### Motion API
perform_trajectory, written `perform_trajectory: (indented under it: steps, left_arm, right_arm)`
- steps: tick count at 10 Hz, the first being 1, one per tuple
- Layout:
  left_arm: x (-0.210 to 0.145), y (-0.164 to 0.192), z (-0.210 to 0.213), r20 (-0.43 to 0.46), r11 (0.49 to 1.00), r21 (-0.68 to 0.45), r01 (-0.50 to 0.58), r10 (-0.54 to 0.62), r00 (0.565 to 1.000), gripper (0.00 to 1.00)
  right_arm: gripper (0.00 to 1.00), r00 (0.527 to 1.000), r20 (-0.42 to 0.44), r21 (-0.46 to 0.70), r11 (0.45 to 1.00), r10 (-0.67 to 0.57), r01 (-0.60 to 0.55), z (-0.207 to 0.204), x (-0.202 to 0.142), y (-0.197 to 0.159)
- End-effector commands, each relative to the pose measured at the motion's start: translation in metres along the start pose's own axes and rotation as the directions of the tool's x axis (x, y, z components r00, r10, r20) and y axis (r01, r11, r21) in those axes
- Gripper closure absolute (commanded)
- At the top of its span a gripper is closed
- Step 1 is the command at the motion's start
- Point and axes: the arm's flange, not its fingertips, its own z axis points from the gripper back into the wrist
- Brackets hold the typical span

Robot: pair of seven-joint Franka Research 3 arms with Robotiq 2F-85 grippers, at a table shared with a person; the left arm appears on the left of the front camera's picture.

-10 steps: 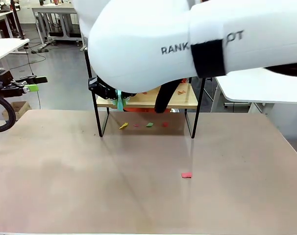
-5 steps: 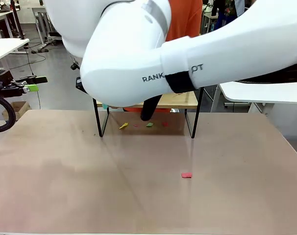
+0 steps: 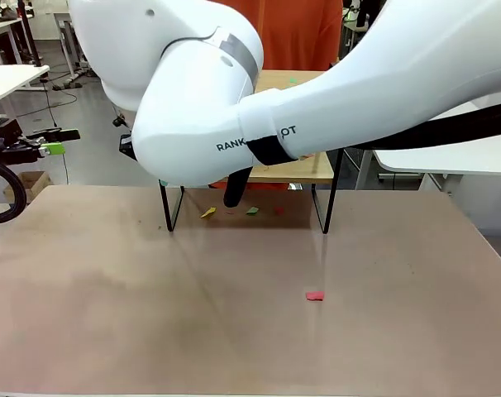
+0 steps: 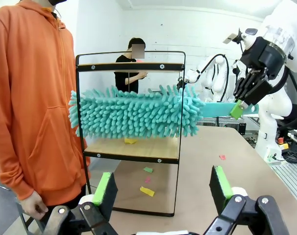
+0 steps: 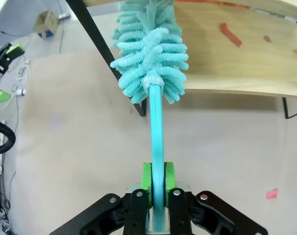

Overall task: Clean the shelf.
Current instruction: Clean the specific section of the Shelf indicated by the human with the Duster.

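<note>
The right gripper [image 5: 157, 178] is clamped tight on the teal handle of a duster [image 5: 151, 54], green pads pressed to both sides of it. The fluffy head reaches in at one end of the shelf [image 4: 131, 156], between the two boards and close above the lower one; whether it touches the wood I cannot tell. The shelf stands at the far side of the table [image 3: 110, 314], and the right arm hides much of it in the front view. A yellow scrap [image 4: 130, 141] lies on the lower board, and more scraps [image 3: 252, 211] lie on the table under the shelf, with a red one [image 3: 315, 295] well apart, nearer the robot. The left gripper [image 4: 162, 188] hangs off to the side with jaws spread wide and nothing between them. A person [image 4: 36, 98] in an orange hoodie stands just beside the shelf.
</note>
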Motion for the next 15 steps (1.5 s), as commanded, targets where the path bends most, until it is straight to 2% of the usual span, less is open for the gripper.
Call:
perform_trajectory:
  steps: [1,4,6,7,11,15]
  left_arm:
    - [0.003,-0.003,-0.001,-0.01,1.0,0.002,0.006,-0.006,1.0,0.0]
    - [0.003,-0.003,-0.001,-0.01,1.0,0.002,0.006,-0.006,1.0,0.0]
    - [0.003,-0.003,-0.001,-0.01,1.0,0.002,0.006,-0.006,1.0,0.0]
    - [0.003,-0.003,-0.001,-0.01,1.0,0.002,0.006,-0.006,1.0,0.0]
    - [0.003,-0.003,-0.001,-0.01,1.0,0.002,0.006,-0.006,1.0,0.0]
    - [0.003,-0.003,-0.001,-0.01,1.0,0.002,0.006,-0.006,1.0,0.0]
  right_arm:
    - [0.87,0.999,-0.009,0.05,0.998,-0.04,0.041,-0.013,-0.004,0.005]
    - [0.87,0.995,-0.089,0.045,0.997,-0.051,0.055,-0.031,-0.01,-0.005]
    - [0.87,0.989,-0.142,0.052,0.997,-0.045,0.053,-0.026,-0.01,-0.007]
    - [0.87,0.995,-0.088,0.026,0.998,-0.048,0.051,-0.036,-0.006,0.0]
    - [0.87,0.993,-0.107,0.027,0.998,-0.057,0.061,-0.036,-0.006,0.0]
    - [0.87,0.976,-0.181,0.035,0.991,-0.122,0.131,-0.039,-0.002,-0.076]
